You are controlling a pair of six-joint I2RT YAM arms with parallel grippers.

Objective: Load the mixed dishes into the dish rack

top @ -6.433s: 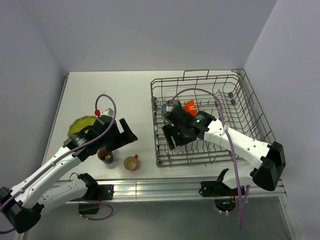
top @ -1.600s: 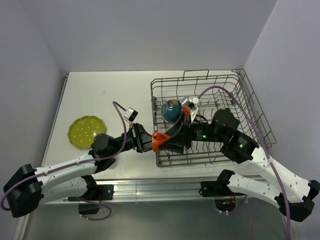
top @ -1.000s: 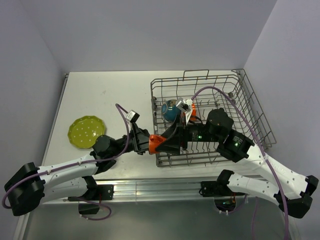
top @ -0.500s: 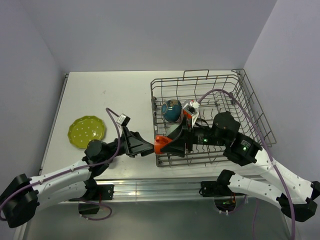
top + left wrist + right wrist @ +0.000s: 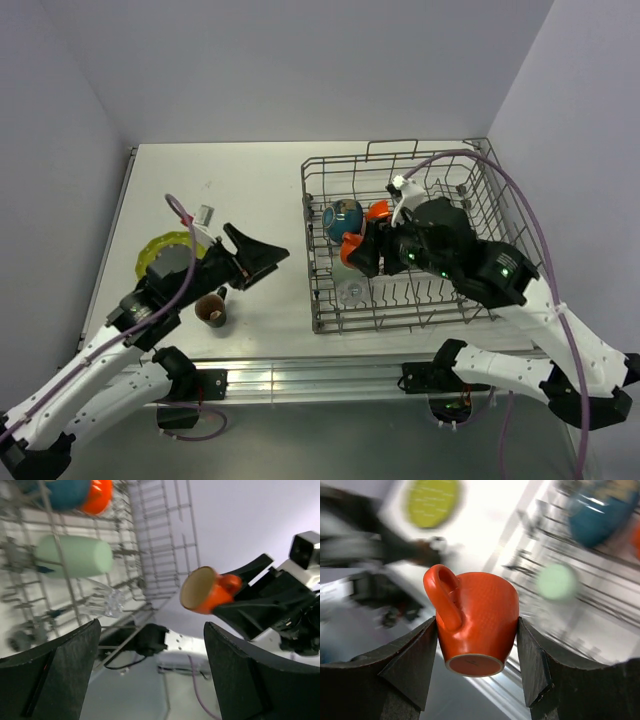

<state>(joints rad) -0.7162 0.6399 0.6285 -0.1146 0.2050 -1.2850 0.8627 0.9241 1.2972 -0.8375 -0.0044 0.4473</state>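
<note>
My right gripper [image 5: 355, 252] is shut on the small orange cup [image 5: 350, 249], held on its side over the left part of the dish rack [image 5: 500, 215]. In the right wrist view the orange cup [image 5: 477, 615] sits between both fingers, handle to the left. My left gripper [image 5: 272, 262] stands open and empty, left of the rack. In the rack lie a blue bowl [image 5: 343, 215], an orange-red bowl [image 5: 379, 211], a clear glass [image 5: 350, 290] and a pale green cup [image 5: 75, 555]. A dark brown mug [image 5: 211, 309] and a yellow-green plate [image 5: 158, 250] rest on the table.
The left arm covers part of the plate. The mug stands close to the table's front edge, below the left wrist. The rack's raised wire handle [image 5: 392, 145] stands at its far side. Walls close in the table at back and right.
The left gripper has let go of the orange cup and drawn back to the left. The right gripper has carried the cup straight up, over the rack.
</note>
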